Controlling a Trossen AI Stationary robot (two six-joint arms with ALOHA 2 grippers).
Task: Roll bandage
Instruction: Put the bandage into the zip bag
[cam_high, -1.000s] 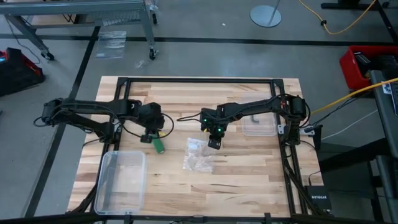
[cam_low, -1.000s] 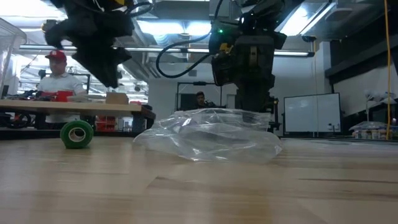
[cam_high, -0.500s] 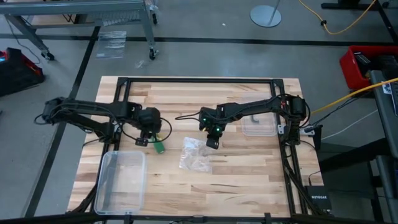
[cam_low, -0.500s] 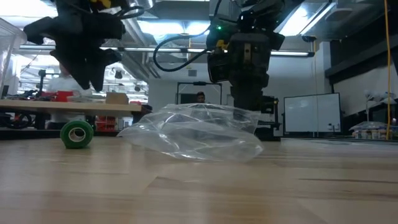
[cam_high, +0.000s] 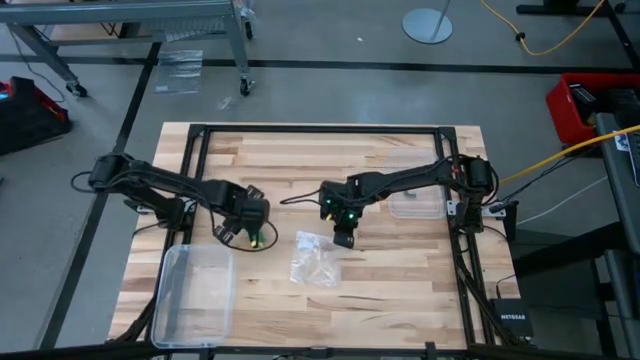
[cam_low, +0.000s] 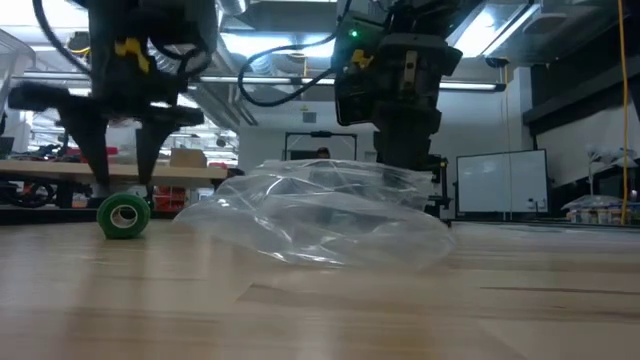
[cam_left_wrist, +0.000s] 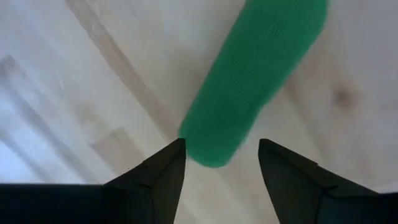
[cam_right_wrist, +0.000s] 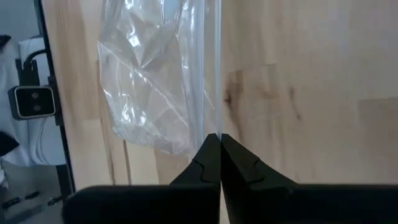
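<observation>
The bandage is a small green roll (cam_high: 258, 239) lying on its side on the wood table, left of centre; it also shows in the low view (cam_low: 123, 215) and the left wrist view (cam_left_wrist: 255, 74). My left gripper (cam_left_wrist: 221, 149) points down over it, open, one finger on each side of the roll's end (cam_low: 125, 195); I see no touch. My right gripper (cam_high: 343, 240) is shut on a crinkly clear plastic bag (cam_high: 315, 260) at the table's middle. My right gripper pinches an edge of the clear bag (cam_right_wrist: 213, 121) between its two shut fingers, coming from above and pointing down. That edge is drawn up toward the fingers; the rest of the bag (cam_low: 320, 220) lies crumpled on the table.
A clear plastic box (cam_high: 193, 292) stands at the near left, close to the roll. A clear lid or tray (cam_high: 418, 205) lies at the right. A black frame (cam_high: 320, 130) runs round the table top. Bare wood lies near the front edge.
My left gripper has come down from above the table and turned to point down, its open fingers now on either side of the green roll, which has stayed in place. My right gripper has shifted a little toward the near edge, and the bag has shifted with it.
</observation>
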